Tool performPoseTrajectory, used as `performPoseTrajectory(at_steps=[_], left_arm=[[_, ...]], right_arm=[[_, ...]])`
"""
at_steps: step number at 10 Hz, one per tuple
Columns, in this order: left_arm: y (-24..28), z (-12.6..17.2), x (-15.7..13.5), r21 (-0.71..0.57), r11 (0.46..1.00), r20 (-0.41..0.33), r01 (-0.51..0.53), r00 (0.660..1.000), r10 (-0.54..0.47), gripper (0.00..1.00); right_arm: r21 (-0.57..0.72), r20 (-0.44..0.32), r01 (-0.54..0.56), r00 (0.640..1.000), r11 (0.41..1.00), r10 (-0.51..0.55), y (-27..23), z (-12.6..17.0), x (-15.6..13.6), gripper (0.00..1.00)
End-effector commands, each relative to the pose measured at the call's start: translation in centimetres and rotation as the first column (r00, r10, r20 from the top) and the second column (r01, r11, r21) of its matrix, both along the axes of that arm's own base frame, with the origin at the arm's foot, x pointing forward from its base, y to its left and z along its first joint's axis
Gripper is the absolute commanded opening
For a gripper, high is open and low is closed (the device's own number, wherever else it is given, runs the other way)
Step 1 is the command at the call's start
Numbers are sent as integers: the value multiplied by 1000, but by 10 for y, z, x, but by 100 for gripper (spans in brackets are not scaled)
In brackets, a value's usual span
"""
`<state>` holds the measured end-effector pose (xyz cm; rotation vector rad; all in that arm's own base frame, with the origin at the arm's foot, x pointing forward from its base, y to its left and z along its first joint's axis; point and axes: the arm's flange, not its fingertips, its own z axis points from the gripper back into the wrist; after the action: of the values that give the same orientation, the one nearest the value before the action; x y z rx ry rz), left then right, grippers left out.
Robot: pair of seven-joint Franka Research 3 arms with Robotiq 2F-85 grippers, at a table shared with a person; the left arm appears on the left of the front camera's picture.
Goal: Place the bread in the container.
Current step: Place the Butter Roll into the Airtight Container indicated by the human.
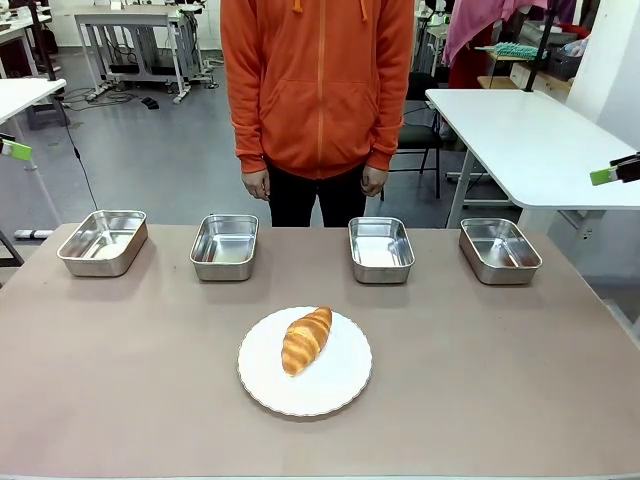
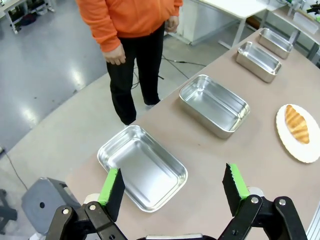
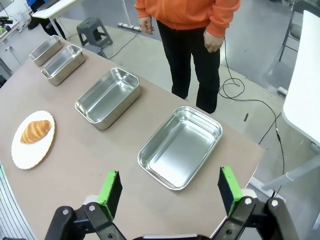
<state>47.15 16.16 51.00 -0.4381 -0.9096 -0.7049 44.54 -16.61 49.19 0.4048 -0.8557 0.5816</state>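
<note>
1. The left gripper (image 2: 172, 185) stood wide open and empty, and the right gripper (image 3: 169, 186) gaped just as wide, holding nothing.
2. The bread (image 1: 306, 340) lay on a white plate (image 1: 345, 398), at the lower centre of the front frame.
3. Four steel trays (image 1: 381, 274) lined the brown table (image 1: 500, 380) across mid-frame, beyond the plate.
4. A person (image 1: 318, 90) in orange stood at the far edge, top centre, with grey floor (image 1: 150, 150) and white tables (image 1: 530, 140) behind.
</note>
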Motion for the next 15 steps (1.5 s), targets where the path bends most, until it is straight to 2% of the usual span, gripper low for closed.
performPoseTrajectory(at_steps=[1, 15], left_arm=[[1, 2, 0, -10, 1000, 5, 6, 1000, -6, 100], [1, 2, 0, -10, 1000, 5, 6, 1000, -6, 100]], right_arm=[[19, 18, -1, 1000, 1000, 1, 0, -1, 2, 100], [19, 18, -1, 1000, 1000, 1, 0, -1, 2, 100]])
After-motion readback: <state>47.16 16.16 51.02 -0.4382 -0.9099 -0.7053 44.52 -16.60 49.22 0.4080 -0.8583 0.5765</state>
